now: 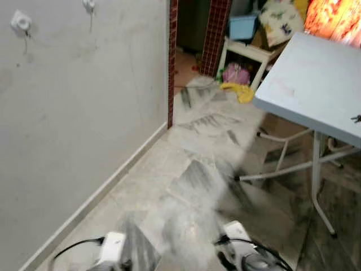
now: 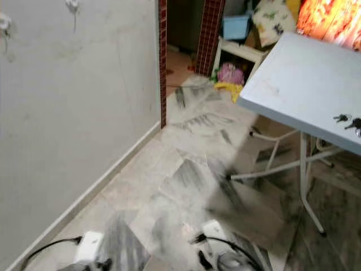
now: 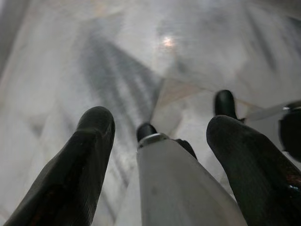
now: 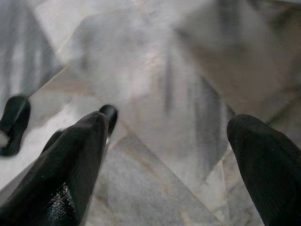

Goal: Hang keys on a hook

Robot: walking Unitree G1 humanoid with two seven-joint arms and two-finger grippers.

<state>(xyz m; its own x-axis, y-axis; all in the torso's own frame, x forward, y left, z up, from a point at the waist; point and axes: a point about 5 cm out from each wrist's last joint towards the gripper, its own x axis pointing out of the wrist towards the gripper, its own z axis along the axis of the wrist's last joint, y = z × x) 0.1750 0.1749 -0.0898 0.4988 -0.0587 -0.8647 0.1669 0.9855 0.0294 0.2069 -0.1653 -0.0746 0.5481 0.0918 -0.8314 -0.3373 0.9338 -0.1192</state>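
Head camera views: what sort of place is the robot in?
Probably a lived-in home, a hallway or utility area: marble-patterned floor tiles, a plain wall with white hooks, a folding table with keys near its edge, and household clutter by a doorway.

The grey-veined marble-look tiled floor (image 1: 197, 169) is polished and smooth; below the left gripper's (image 3: 160, 127) 2 matt black rubbery fingers (image 3: 89, 141) it throws back a small glossy highlight. The right gripper's (image 4: 169, 132) fingers (image 4: 80, 155) have the same dull black finish with a faint sheen. The pale grey painted wall (image 1: 79, 113) looks matt and slightly scuffed, with 2 white plastic hooks (image 1: 21, 21). The light blue rectangular table top (image 2: 304, 73) is smooth and matt on white-painted metal tube legs (image 2: 304, 175). The small bunch of metal keys (image 2: 350, 122) glints dully. The dark red tiled pillar (image 1: 216, 28) looks glossy.
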